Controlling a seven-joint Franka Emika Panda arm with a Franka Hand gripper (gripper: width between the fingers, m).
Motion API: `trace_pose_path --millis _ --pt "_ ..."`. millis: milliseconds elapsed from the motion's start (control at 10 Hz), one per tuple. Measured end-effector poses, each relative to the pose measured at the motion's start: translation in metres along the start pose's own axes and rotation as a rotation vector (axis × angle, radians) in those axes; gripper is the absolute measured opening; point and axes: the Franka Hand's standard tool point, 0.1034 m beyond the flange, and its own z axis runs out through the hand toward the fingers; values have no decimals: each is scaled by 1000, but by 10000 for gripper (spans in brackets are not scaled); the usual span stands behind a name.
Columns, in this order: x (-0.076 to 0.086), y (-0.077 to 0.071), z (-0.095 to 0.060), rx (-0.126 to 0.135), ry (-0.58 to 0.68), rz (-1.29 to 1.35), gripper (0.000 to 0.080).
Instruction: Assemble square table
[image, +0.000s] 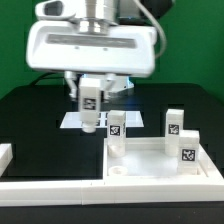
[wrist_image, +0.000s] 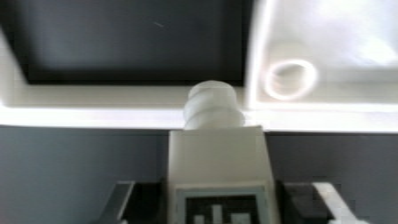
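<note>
Nearest the exterior camera, a long white border rail (image: 60, 188) runs along the front of the black surface (image: 30, 120). Just behind it lies the square tabletop (image: 150, 160), rim up, one tagged leg (image: 186, 146) standing at its corner on the exterior view's right. Two more legs (image: 116, 124) (image: 174, 121) stand at the tabletop's back corners. Farther back, above the marker board (image: 72, 121), the gripper (image: 89, 113) is clamped on a fourth leg (image: 90, 108), upright. In the wrist view this leg (wrist_image: 214, 140) points toward the tabletop's edge, left of the round corner socket (wrist_image: 290, 79).
</note>
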Motion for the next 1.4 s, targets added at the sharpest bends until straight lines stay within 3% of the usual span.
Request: trace_pose_path --millis 200,600,700,800,900,1000,1100,1200,1400 --pt "14 -36 8 33 19 83 288" --pt "12 -27 10 23 18 35 288" --pt "0 19 4 -13 49 -75 288" --pt "-16 48 4 -9 31 -56 288" --pt "-24 57 6 25 16 -76 288" --pt "-27 51 12 64 24 -46 288" --pt "-26 30 19 101 38 9 288" --pt "-22 9 24 124 44 41 288" --pt "-10 -22 29 141 49 101 288"
